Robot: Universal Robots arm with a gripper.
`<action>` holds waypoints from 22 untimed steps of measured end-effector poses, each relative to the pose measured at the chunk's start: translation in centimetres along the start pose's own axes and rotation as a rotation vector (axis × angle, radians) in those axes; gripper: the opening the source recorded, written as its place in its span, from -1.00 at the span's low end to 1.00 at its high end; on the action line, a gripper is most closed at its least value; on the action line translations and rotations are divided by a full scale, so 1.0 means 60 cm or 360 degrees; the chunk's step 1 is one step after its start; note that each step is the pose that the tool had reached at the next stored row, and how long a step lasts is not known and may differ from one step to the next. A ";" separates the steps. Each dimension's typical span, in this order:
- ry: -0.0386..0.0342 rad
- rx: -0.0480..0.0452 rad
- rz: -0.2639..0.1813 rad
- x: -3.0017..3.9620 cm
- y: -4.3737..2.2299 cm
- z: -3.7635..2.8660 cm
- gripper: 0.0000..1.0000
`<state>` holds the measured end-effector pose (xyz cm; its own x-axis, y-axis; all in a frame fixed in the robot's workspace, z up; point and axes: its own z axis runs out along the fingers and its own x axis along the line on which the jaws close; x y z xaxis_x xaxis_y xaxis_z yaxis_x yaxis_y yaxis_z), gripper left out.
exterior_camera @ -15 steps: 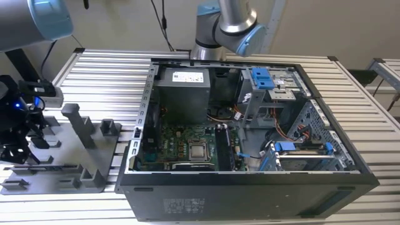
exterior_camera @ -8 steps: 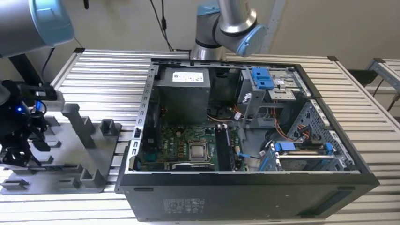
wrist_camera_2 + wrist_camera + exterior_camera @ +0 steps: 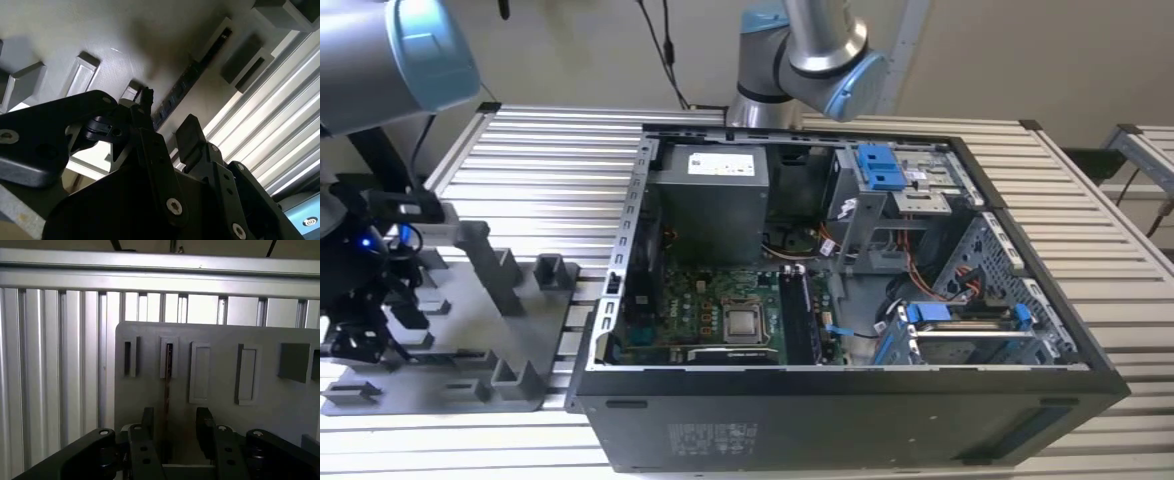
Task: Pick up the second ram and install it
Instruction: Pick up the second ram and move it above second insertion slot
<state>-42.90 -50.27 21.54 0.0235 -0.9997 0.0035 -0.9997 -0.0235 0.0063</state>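
Observation:
The second ram stands on edge in a slot of the grey plastic fixture; from above it shows as a thin dark line. In the second wrist view the ram is a dark strip running along the fixture. My gripper is open and hangs just above it, one black finger on each side of the stick, neither touching it. In the second wrist view the gripper has the same stance. In the exterior view my gripper sits over the fixture at the exterior view's left.
An open computer case lies to the exterior view's right of the fixture, with its motherboard facing up. Grey upright posts rise from the fixture near my gripper. Everything rests on a ribbed aluminium table.

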 end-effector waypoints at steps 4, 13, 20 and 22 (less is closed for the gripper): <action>0.0001 0.0000 -0.0005 0.003 0.001 0.007 -0.04; 0.0001 0.0000 -0.0015 0.011 0.003 0.024 -0.04; 0.0002 0.0003 -0.0031 0.012 0.003 0.031 -0.04; 0.0002 0.0004 -0.0033 0.013 0.003 0.032 -0.04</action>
<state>-43.08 -51.03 19.64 0.0442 -0.9990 0.0044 -0.9990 -0.0442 0.0038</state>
